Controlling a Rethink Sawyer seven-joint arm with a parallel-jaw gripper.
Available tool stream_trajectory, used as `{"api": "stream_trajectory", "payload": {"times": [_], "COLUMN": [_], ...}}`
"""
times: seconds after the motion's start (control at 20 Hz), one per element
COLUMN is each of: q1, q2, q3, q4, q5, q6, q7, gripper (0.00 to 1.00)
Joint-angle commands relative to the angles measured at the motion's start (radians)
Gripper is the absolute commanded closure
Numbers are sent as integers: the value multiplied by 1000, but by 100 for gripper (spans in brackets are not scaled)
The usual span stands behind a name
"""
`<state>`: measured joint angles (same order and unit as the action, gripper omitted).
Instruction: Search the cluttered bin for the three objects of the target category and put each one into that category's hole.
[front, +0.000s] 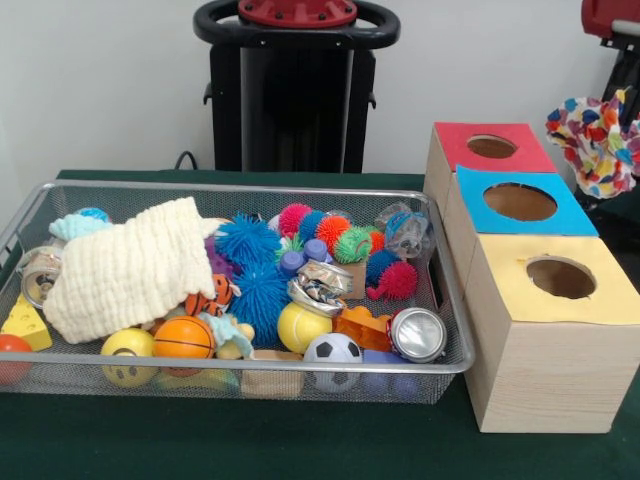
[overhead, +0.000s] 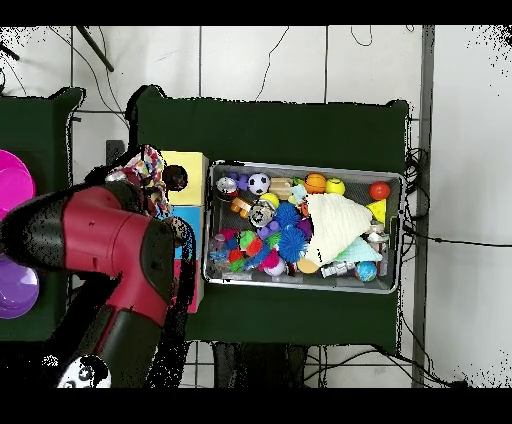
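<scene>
Okay, search step, patterned cloth picked as far as I can judge. Green desk (front: 300, 440) carries everything. The red and black arm (overhead: 100, 240) hangs over the box side of the desk in the overhead view, off the bin. The front view shows its working end at the right edge, the jaws closed on the patterned cloth. The wire mesh bin (front: 250, 368) sits left of the three wooden boxes in the front view, close beside them. The boxes run in a row: yellow-topped box (front: 540, 350) nearest the camera, blue-topped box (front: 560, 215) behind it, red-topped box (front: 460, 135) farthest, each with one round hole on top. All three holes look empty from here. A white cloth (front: 130, 265) lies over the left part of the bin and hides whatever is under it. The patterned cloth (front: 598, 140) shows at the right edge, beside the boxes. Loose in the bin: blue spiky balls (front: 245, 240) mid-bin, an orange basketball (front: 183, 338), a yellow ball (front: 300, 325) and a soccer ball (front: 333, 348) along the front wall, and a shiny can (front: 417, 333) in the front right corner. The pictures don't show which category is the target. Next move as I see it: carry the patterned cloth over to the boxes first, and shift the white cloth if the count falls short.
</scene>
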<state>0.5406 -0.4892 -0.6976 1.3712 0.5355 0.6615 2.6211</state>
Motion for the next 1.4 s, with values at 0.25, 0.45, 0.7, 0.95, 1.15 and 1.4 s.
{"api": "stream_trajectory", "payload": {"times": [0.25, 0.45, 0.7, 0.95, 1.15, 1.4], "q1": [-84, -104, -136, -164, -192, -199], "q2": [11, 8, 47, 80, 109, 113], "q3": [177, 196, 220, 246, 271, 279], "q4": [125, 130, 111, 91, 72, 63], "q5": [-68, -75, -82, -90, -107, -134], "q6": [-101, -118, -177, -227, -278, -286], "q7": [5, -12, -11, -16, -21, 1], "gripper": [100, 100, 100, 100, 100, 100]}}
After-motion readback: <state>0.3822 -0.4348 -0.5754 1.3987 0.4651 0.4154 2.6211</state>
